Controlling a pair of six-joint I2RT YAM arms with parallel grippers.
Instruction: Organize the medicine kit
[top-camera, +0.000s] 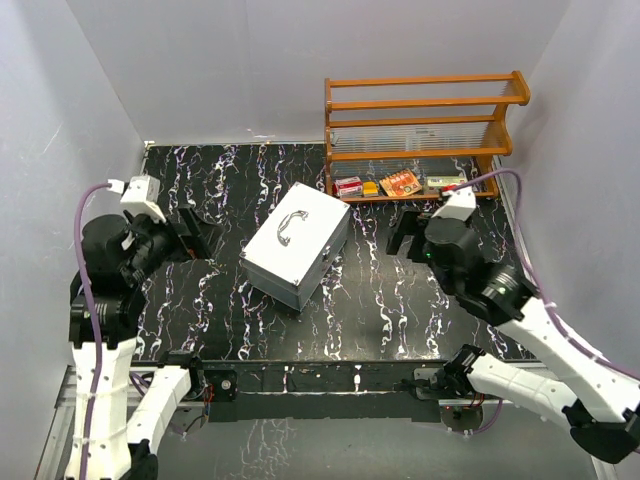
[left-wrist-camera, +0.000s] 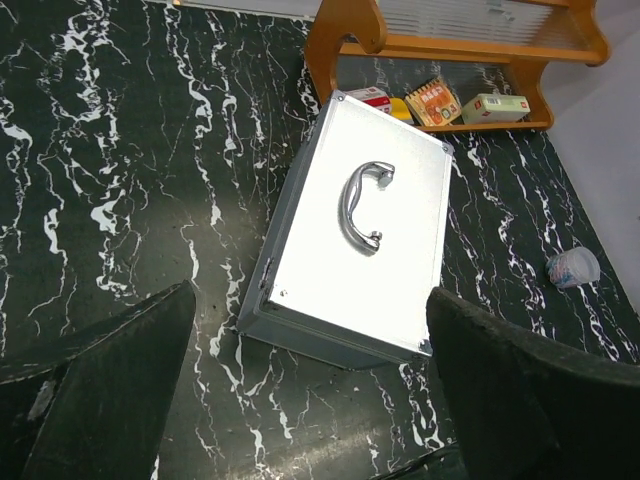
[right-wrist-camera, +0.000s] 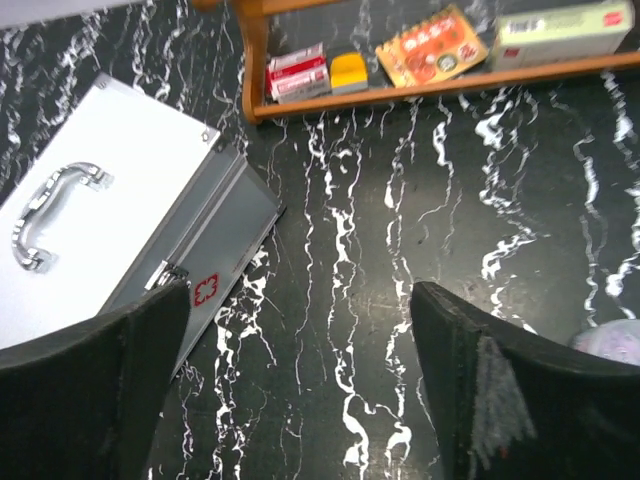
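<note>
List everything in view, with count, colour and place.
Case: 1, silver, closed, mid table
Shelf rack: 1, orange-brown wood, back right
Box: 1, red and white, bottom shelf, left end
Small pack: 1, yellow, bottom shelf, beside it
Packet: 1, orange, bottom shelf, middle
Long box: 1, pale green, bottom shelf, right
Small round tub: 1, clear, table's right side
Table: 1, black veined white
Left end effector: 1, black, open, left of case
Right end effector: 1, black, open, right of case

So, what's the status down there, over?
Left gripper open, empty. Right gripper open, empty. Silver case shut, flat on table, handle up. Medicine boxes on shelf bottom tier; nothing blocking the case.
</note>
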